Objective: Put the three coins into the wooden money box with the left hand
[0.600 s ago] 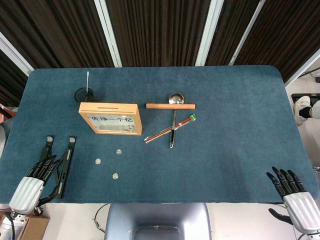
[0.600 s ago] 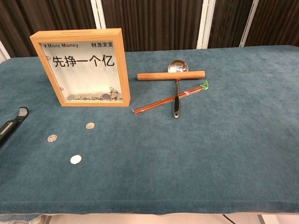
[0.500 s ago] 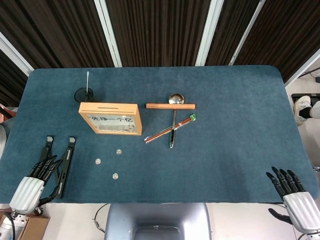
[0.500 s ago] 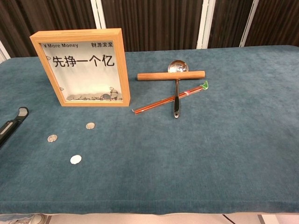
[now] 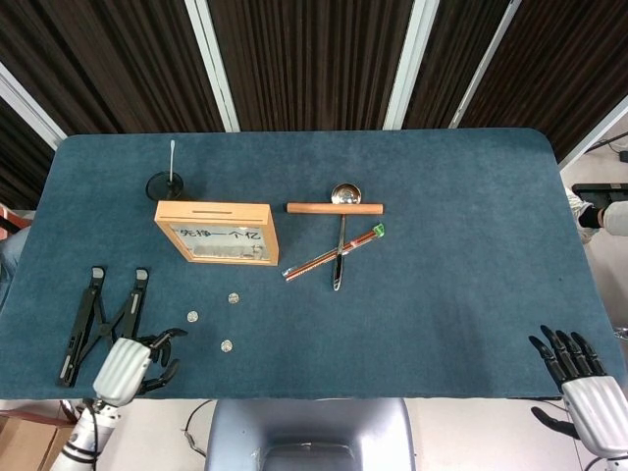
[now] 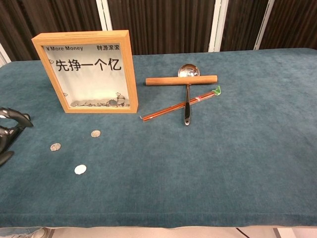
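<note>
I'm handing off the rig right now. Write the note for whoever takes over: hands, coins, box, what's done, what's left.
Left hand: holds nothing, fingers apart, at the near-left table edge, close to the coins but touching none.
Right hand: holds nothing, fingers spread, at the near-right corner, away from the work.
Coins: all three lie loose on the cloth in front of the box: one nearest the box, one to its left, one nearest the edge.
Wooden money box: upright, slot on top.
Done: nothing; no task coin is picked up.
Left: pick each coin with the left hand and drop it through the slot, three times.
</note>
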Controlling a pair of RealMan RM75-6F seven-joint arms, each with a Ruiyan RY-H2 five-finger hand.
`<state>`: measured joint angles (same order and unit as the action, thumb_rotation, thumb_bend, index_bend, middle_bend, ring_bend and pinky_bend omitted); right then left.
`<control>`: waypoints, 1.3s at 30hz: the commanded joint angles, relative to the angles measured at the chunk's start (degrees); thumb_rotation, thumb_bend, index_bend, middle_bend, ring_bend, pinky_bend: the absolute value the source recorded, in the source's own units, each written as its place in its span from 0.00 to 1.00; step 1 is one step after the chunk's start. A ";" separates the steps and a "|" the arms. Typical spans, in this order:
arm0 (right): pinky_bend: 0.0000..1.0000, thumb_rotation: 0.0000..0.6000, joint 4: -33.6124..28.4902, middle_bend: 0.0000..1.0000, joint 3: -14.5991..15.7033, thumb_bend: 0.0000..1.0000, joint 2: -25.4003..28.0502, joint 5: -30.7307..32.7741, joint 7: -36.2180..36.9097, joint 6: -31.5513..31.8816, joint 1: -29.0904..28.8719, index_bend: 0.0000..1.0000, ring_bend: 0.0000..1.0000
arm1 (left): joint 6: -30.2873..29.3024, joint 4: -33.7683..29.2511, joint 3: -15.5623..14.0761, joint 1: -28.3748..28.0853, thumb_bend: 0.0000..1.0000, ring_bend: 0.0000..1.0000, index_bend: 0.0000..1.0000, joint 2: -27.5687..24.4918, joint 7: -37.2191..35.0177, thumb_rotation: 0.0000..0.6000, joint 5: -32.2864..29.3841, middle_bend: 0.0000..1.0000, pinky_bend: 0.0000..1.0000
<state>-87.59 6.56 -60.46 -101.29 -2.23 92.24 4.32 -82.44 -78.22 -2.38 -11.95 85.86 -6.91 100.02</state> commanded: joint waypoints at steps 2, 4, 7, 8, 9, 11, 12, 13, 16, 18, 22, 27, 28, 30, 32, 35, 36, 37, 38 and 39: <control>0.00 1.00 -0.08 0.00 -0.19 0.15 0.27 0.39 0.68 -0.07 -0.10 0.00 0.00 | 5.85 2.61 2.26 -2.51 0.40 1.00 0.45 7.14 6.14 1.00 -4.37 1.00 1.00; 0.00 1.00 -0.01 0.00 -0.12 0.15 0.44 0.23 1.08 0.02 -0.12 0.00 0.00 | 6.94 5.05 4.02 -3.24 0.39 1.00 0.46 10.85 9.75 1.00 -6.54 1.00 1.00; 0.00 1.00 0.09 0.00 -0.03 0.15 0.57 0.12 1.39 -0.01 -0.15 0.00 0.00 | 7.82 8.07 5.74 -4.11 0.38 1.00 0.48 14.57 12.10 1.00 -8.70 1.00 1.00; 0.00 1.00 0.09 0.00 -0.02 0.15 0.59 0.14 1.45 -0.03 -0.15 0.00 0.00 | 7.96 8.65 6.06 -4.30 0.38 1.00 0.48 15.19 12.40 1.00 -9.08 1.00 1.00; 0.00 1.00 0.09 0.00 -0.02 0.15 0.60 0.14 1.47 -0.04 -0.16 0.00 0.00 | 7.97 8.88 6.16 -4.36 0.38 1.00 0.48 15.43 12.49 1.00 -9.21 1.00 1.00; 0.00 1.00 0.08 0.00 -0.02 0.15 0.63 0.15 1.53 -0.07 -0.17 0.00 0.00 | 8.01 9.39 6.41 -4.52 0.38 1.00 0.48 15.92 12.71 1.00 -9.49 1.00 1.00; 0.00 1.00 0.10 0.00 -0.03 0.15 0.67 0.18 1.59 -0.07 -0.17 0.00 0.00 | 8.07 10.08 6.78 -4.74 0.38 1.00 0.48 16.48 13.09 1.00 -9.82 1.00 1.00; 0.00 1.00 0.12 0.00 -0.09 0.15 0.74 0.36 1.74 -0.22 -0.24 0.00 0.00 | 8.30 13.19 7.99 -5.40 0.38 1.00 0.48 17.87 15.84 1.00 -10.90 1.00 1.00; 0.00 1.00 0.05 0.00 -0.13 0.15 0.83 0.51 1.77 -0.50 -0.37 0.00 0.00 | 8.07 16.96 8.81 -5.88 0.37 1.00 0.47 19.63 18.58 1.00 -12.02 1.00 1.00; 0.00 1.00 0.02 0.00 -0.10 0.15 0.82 0.49 1.67 -0.62 -0.40 0.00 0.00 | 8.39 18.92 9.25 -6.19 0.37 1.00 0.46 20.29 20.35 1.00 -13.02 1.00 1.00; 0.00 1.00 -0.13 0.00 -0.05 0.15 0.86 0.26 1.58 -0.50 -0.39 0.00 0.00 | 9.95 20.08 9.91 -6.59 0.37 1.00 0.46 20.57 23.63 1.00 -15.45 1.00 1.00; 0.00 1.00 -0.07 0.00 -0.03 0.15 0.88 0.18 1.64 -0.44 -0.38 0.00 0.00 | 10.85 19.28 10.25 -6.75 0.37 1.00 0.46 20.08 26.84 1.00 -17.68 1.00 1.00; 0.00 1.00 -0.05 0.00 -0.01 0.15 0.88 0.15 1.64 -0.44 -0.38 0.00 0.00 | 10.96 18.96 10.21 -6.76 0.37 1.00 0.46 19.97 27.11 1.00 -17.93 1.00 1.00; 0.00 1.00 -0.04 0.00 0.01 0.15 0.88 0.09 1.66 -0.39 -0.36 0.00 0.00 | 11.00 18.44 9.99 -6.81 0.37 1.00 0.46 19.70 27.84 1.00 -18.24 1.00 1.00; 0.00 1.00 -0.04 0.00 0.00 0.15 0.88 0.07 1.72 -0.29 -0.33 0.00 0.00 | 10.97 17.96 9.77 -6.86 0.37 1.00 0.46 19.47 28.39 1.00 -18.44 1.00 1.00; 0.00 1.00 0.04 0.00 0.03 0.15 0.91 0.01 1.85 -0.21 -0.31 0.00 0.00 | 11.37 17.46 9.78 -7.03 0.37 1.00 0.46 19.24 29.16 1.00 -19.16 1.00 1.00; 0.00 1.00 0.07 0.00 0.03 0.15 0.93 -0.02 1.89 -0.16 -0.30 0.00 0.00 | 11.50 17.32 9.80 -7.10 0.37 1.00 0.46 19.15 29.44 1.00 -19.47 1.00 1.00; 0.00 1.00 0.07 0.00 0.03 0.15 0.94 -0.03 1.92 -0.15 -0.30 0.00 0.00 | 11.58 17.23 9.80 -7.14 0.37 1.00 0.46 19.08 29.62 1.00 -19.68 1.00 1.00; 0.00 1.00 0.09 0.00 0.04 0.15 0.96 -0.04 1.97 -0.12 -0.28 0.00 0.00 | 11.63 17.09 9.74 -7.14 0.37 1.00 0.46 18.99 29.74 1.00 -19.84 1.00 1.00; 0.00 1.00 0.14 0.00 0.05 0.15 0.96 -0.04 2.01 -0.08 -0.25 0.00 0.00 | 11.68 16.94 9.65 -7.14 0.37 1.00 0.46 18.90 29.86 1.00 -20.03 1.00 1.00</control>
<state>-87.47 6.61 -59.50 -101.33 -0.22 92.15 4.07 -70.81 -61.19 7.33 -19.07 104.83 22.86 80.09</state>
